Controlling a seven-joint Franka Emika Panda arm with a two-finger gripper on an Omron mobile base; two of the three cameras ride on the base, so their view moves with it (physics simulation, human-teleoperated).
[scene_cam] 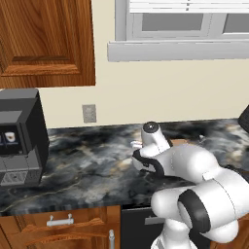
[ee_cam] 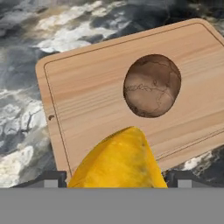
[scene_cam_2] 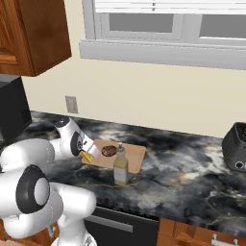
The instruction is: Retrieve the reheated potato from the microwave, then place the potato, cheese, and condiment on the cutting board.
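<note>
The yellow-orange cheese wedge fills the bottom of the hand view, and my gripper is shut on it. It hangs just above the near-left part of the wooden cutting board. The dark-brown potato lies on the board beyond the cheese. From the right base view, the cheese sits in the gripper at the left end of the board, with the potato next to it. The tan condiment bottle stands on the counter at the board's front edge. The microwave is out of view.
A black coffee machine stands at the counter's left end. A dark rounded appliance sits at the far right. A wall outlet and a window sill are behind, with wooden cabinets above left.
</note>
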